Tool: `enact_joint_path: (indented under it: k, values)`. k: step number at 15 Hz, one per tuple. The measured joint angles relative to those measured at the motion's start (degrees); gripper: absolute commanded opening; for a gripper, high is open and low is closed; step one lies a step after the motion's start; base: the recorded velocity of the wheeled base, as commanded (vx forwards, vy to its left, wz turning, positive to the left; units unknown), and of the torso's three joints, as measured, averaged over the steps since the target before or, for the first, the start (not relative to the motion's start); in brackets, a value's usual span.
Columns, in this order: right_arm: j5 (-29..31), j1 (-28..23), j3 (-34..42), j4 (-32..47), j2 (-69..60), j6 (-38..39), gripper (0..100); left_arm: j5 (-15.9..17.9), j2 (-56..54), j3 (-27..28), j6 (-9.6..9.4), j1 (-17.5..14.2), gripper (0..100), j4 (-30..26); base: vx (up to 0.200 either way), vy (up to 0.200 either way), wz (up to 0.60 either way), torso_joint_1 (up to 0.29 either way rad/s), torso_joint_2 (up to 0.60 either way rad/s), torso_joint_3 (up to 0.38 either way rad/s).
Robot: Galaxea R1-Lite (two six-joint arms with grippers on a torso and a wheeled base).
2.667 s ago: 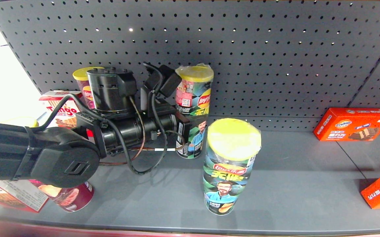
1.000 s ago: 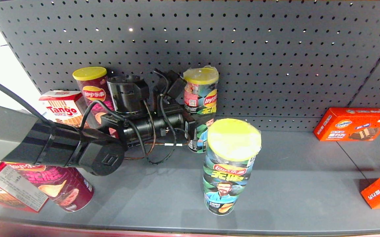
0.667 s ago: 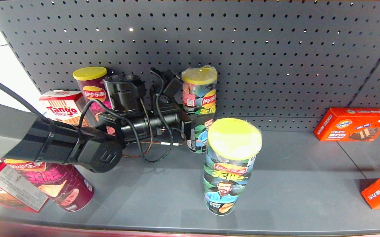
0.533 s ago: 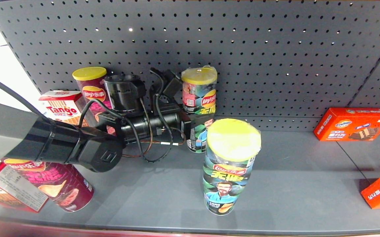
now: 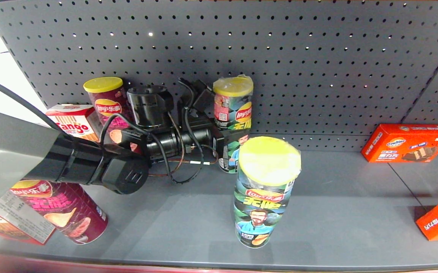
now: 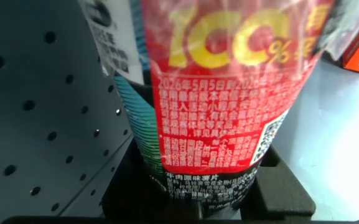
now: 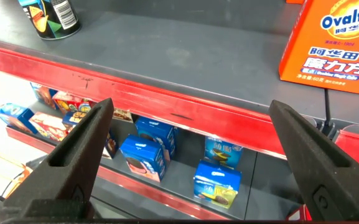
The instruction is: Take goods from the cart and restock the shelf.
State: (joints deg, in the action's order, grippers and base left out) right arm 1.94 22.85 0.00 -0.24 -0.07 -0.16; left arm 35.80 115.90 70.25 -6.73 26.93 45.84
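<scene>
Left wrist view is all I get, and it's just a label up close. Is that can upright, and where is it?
Observer: In the head view, the chip can is upright in the left pincer, close to the back panel.
Operator: Anything near it?
Observer: A second can stands apart in front of it, nearer the front.
Operator: And my other arm?
Observer: The right pincer is open, holding nothing, by the red shelf edge.
</scene>
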Motion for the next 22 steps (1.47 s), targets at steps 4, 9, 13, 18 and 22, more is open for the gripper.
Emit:
enact_joint_path:
  k: [4, 9, 13, 18, 22]
  values:
    - [0.0, 0.0, 0.0, 0.0, 0.0, 0.0, 100, 0.0, 1.1, 0.7, -1.39, 0.0, 0, 0.0, 0.000, 0.000, 0.00, 0.000, 0.00, 0.000]
    - [0.0, 0.0, 0.0, 0.0, 0.0, 0.0, 100, 0.0, 2.2, 2.3, -1.39, 0.2, 0, 0.0, 0.000, 0.000, 0.00, 0.000, 0.00, 0.000]
    - [0.0, 0.0, 0.0, 0.0, 0.0, 0.0, 100, 0.0, 2.9, 3.0, -1.43, 0.5, 0, -0.1, 0.000, 0.000, 0.00, 0.000, 0.00, 0.000]
    - [0.0, 0.0, 0.0, 0.0, 0.0, 0.0, 100, -0.1, 3.1, 2.6, -1.52, 0.7, 0, 0.0, 0.000, 0.000, 0.00, 0.000, 0.00, 0.000]
    - [0.0, 0.0, 0.0, 0.0, 0.0, 0.0, 100, -0.2, 3.1, 2.4, -1.54, 0.9, 0, 0.1, 0.000, 0.000, 0.00, 0.000, 0.00, 0.000]
